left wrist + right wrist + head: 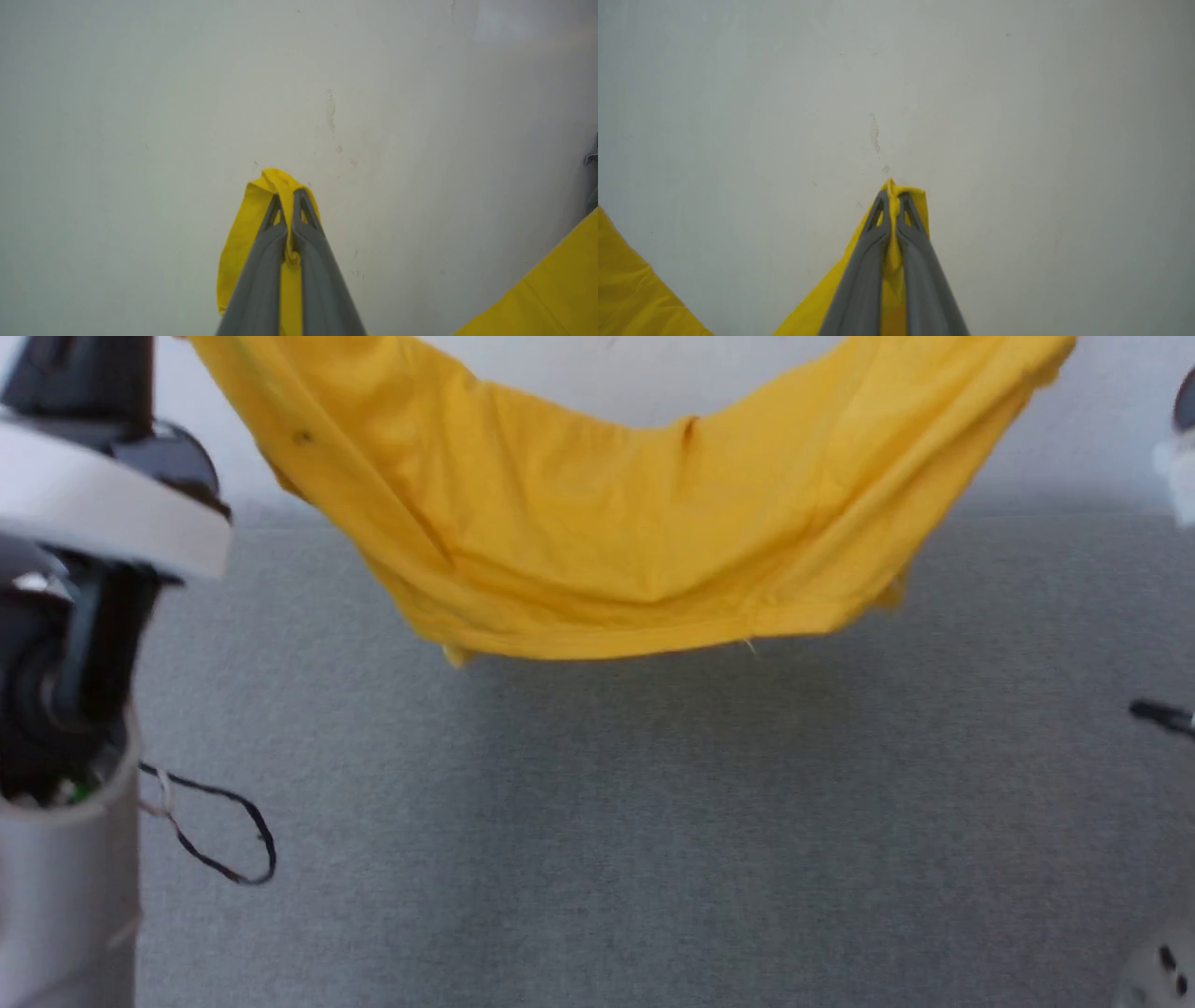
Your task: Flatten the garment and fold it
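item: bright yellow thin cotton t-shirt [644,551]; hangs in the air as a wide sagging sling, both upper ends running up past the head view's top edge, middle drooping lowest, folded hem along the bottom with a loose pale thread; small dark hole near the upper left of the cloth; sits in front of the matte grey felt-like surface [653,859], lower edge apparently clear of it, soft shadow beneath

left gripper [288,196], two long dark grey fingers: clenched together on a bunched fold of the shirt, cloth pinched in the slit between them and poking out past the tips; more of the shirt at the lower right corner of the left wrist view

right gripper [893,196], same build: pressed closed on another bunched corner of the shirt, a yellow nub above the tips, cloth falling away down-left

backdrop: plain white scuffed wall [140,116], behind both grippers

also present: dark arm joint with white shell [112,513] at the head view's left edge; thin black looped cable [229,845] near it, over the grey surface
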### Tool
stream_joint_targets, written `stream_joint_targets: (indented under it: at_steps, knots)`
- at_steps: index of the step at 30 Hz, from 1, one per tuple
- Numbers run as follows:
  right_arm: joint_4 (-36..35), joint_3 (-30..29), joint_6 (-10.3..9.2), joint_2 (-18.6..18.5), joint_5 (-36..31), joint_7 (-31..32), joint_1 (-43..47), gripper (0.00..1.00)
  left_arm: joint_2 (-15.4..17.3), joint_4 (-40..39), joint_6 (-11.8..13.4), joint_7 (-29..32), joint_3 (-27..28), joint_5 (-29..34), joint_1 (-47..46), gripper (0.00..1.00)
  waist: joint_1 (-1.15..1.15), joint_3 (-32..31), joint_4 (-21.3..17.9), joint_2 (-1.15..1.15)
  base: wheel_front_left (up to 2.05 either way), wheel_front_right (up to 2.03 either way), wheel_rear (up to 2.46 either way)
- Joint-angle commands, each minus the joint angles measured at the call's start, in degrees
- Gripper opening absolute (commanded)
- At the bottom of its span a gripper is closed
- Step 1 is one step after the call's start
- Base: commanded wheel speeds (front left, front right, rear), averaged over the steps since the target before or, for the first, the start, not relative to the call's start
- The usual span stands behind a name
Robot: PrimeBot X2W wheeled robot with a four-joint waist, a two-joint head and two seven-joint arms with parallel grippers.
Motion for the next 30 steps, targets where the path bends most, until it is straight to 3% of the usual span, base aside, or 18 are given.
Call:
stream_joint_targets:
  at_steps: [1, 9, 14, 17, 21, 30]
  knots:
    - [0.92, -0.39, -0.04, 0.38, 1.06, 1.09, -1.87, 0.0, 0.47, 0.19, 0.77, 1.22, 0.28, -0.17, -1.95, 0.0, 0.01, -1.09, -1.92, 0.0, 0.0, 0.0, 0.0]
    - [8.97, -3.46, -0.04, 1.65, 2.23, 9.05, -11.41, 0.0, 2.76, 4.62, 2.45, 10.0, -1.13, -0.72, -10.75, 0.0, 0.01, 3.53, -3.47, 0.0, 0.0, 0.0, 0.0]
    - [16.3, -3.23, -0.04, 1.64, -0.62, 7.93, -17.42, 0.0, 3.55, 12.25, 2.57, 11.57, -3.14, 1.62, -17.73, 0.0, 0.01, 9.67, -4.18, 0.0, 0.0, 0.0, 0.0]
    - [20.9, -2.53, -0.04, 1.82, -2.87, 5.15, -22.84, 0.0, 3.12, 17.01, 2.91, 9.98, -3.28, 3.1, -24.02, 0.0, 0.01, 14.23, -4.59, 0.0, 0.0, 0.0, 0.0]
    - [26.43, -1.89, -0.04, 1.88, -5.77, 1.02, -30.58, 0.0, 2.29, 22.77, 1.6, 5.46, -3.6, 4.59, -33.27, 0.0, 0.01, 19.25, -4.76, 0.0, 0.0, 0.0, 0.0]
    - [34.84, -1.58, -0.04, 0.92, -8.44, -5.32, -40.03, 0.0, -0.33, 32.34, 0.1, -5.56, -1.42, 4.45, -45.22, 0.0, 0.01, 24.48, -4.69, 0.0, 0.0, 0.0, 0.0]
